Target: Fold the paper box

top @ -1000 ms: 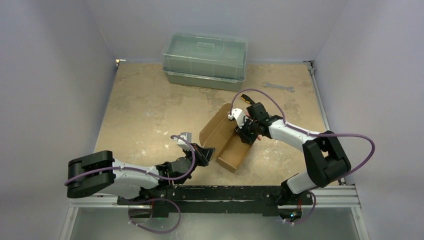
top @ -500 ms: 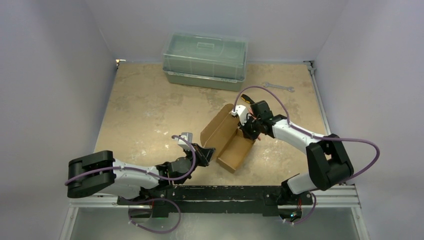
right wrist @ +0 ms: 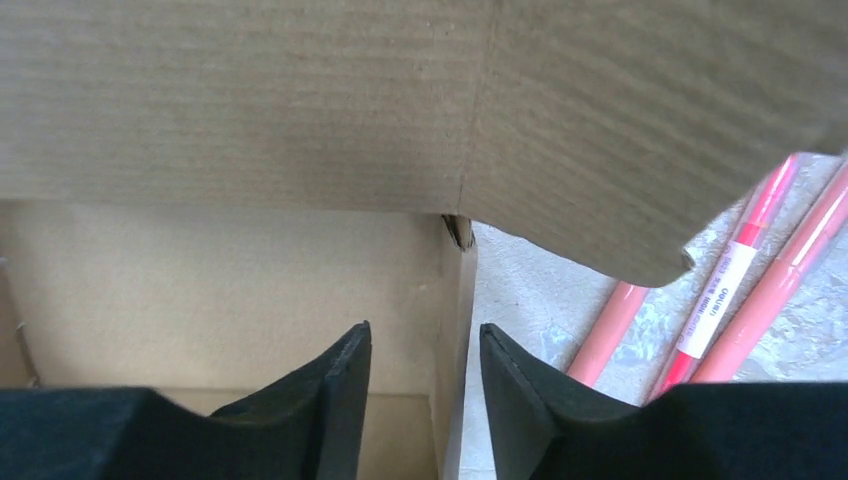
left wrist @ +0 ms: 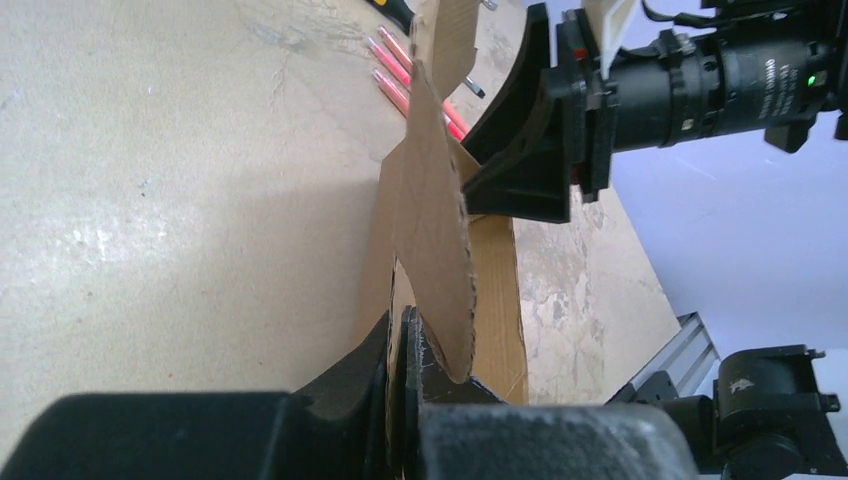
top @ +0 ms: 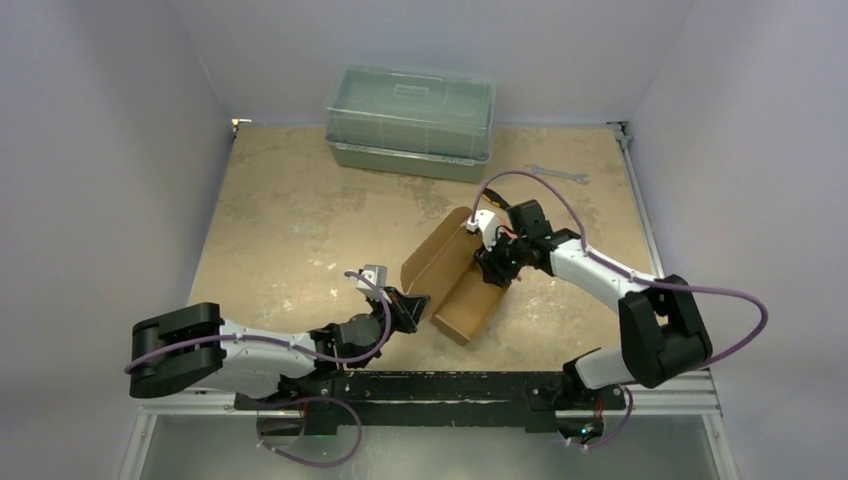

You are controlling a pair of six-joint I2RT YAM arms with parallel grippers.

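Parted pincer [right wrist: 423,335] straddles paper box [right wrist: 250,110] wall beside pens [right wrist: 722,290].

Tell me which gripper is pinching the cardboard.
The left gripper, shut on a flap of the paper box; the right gripper is open astride its wall.

Positions taken from the paper box [top: 468,303].

- Paper box: on the table [top: 290,220], towards its near middle, one broad flap raised on the box's left side.
- Plastic container [top: 410,120]: behind the box, well apart, slightly left, at the table's far edge.
- Wrench [top: 557,175]: behind and right of the box, well apart.
- Pens [right wrist: 745,290]: on the table just outside the box's far right wall, partly under an overhanging flap.
- Left gripper [top: 412,309]: at the box's near left corner, pinching a flap edge.
- Right gripper [top: 495,266]: at the box's far right end, one finger inside the wall, one outside.
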